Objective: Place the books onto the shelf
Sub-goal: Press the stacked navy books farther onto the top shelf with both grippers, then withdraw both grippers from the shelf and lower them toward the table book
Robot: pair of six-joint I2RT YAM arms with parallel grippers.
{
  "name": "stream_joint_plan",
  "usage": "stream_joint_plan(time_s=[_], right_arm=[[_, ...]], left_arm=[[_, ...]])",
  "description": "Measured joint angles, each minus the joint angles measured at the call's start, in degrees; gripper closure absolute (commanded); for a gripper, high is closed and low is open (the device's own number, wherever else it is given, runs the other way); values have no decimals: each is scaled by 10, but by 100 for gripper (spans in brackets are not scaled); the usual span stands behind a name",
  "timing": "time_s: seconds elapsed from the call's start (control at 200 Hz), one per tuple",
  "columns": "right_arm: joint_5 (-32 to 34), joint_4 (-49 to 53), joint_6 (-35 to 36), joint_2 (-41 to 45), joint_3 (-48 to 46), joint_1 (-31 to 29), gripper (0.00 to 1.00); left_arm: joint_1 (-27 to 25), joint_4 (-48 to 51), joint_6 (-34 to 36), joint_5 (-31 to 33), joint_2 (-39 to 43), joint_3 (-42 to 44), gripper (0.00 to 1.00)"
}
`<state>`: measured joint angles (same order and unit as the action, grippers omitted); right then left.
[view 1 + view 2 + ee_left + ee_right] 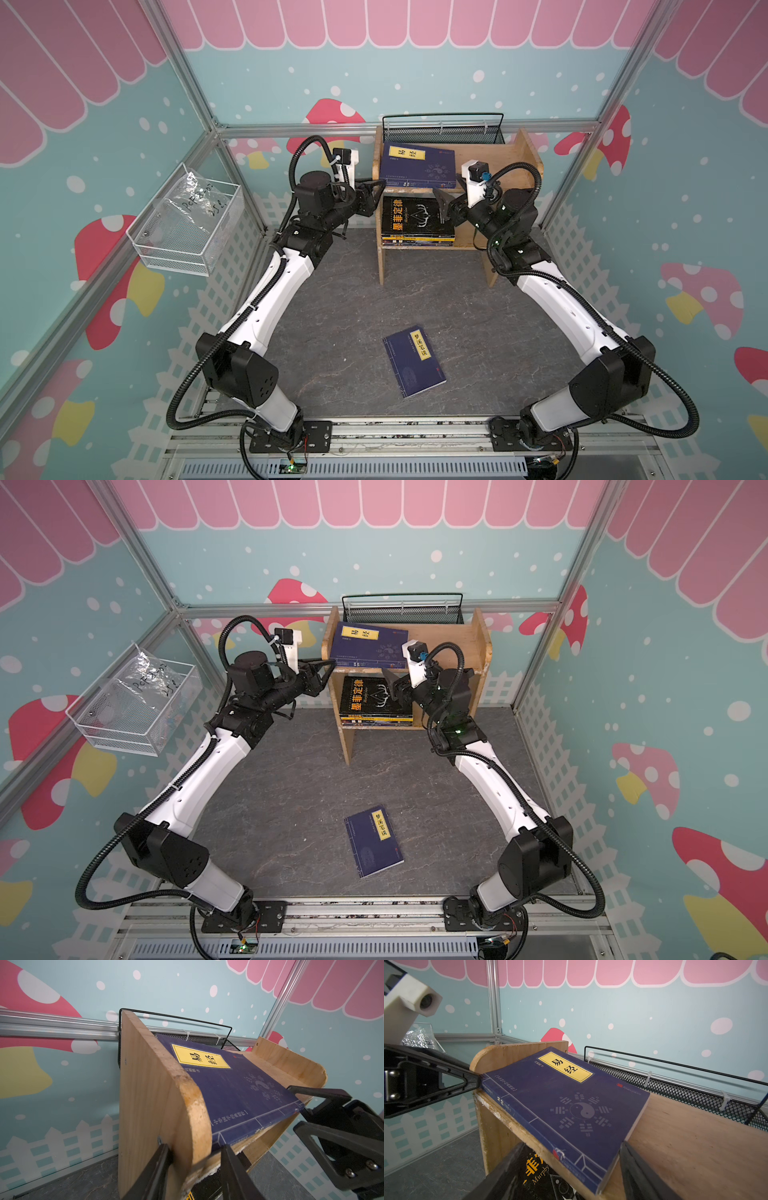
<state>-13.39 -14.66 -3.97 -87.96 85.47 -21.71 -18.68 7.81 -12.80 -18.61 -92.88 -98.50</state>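
Observation:
The light-wood shelf [523, 153] [478, 638] stands at the back. A navy book with a yellow label [415, 166] [239, 1088] [560, 1105] lies tilted on its top tier, with one edge up on the left side panel [149, 1105]. A black book [409, 216] [542, 1178] tops a stack on the lower tier. Another navy book [413, 361] [374, 841] lies flat on the floor. My left gripper [379, 185] [194, 1146] is open, its jaws astride the panel's front edge. My right gripper [441, 205] [572, 1144] is open around the tilted book's front right corner.
A black mesh basket [442, 133] hangs on the back rail right behind the shelf. A white wire basket [187, 224] with a plastic bag in it is fixed to the left wall. Aluminium frame posts stand at the back corners.

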Motion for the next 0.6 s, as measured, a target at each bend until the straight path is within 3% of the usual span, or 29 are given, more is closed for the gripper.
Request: stream_joint_plan(time_s=[0.45, 0.53, 0.6], right_arm=[[-2, -10, -8, -16, 17, 4, 38], [-3, -10, -8, -16, 17, 4, 33], [-7, -10, -9, -16, 17, 3, 27]], left_arm=[[-2, 0, 2, 9, 0, 0, 58], [-3, 0, 2, 10, 1, 0, 57], [-3, 1, 2, 11, 3, 1, 48]])
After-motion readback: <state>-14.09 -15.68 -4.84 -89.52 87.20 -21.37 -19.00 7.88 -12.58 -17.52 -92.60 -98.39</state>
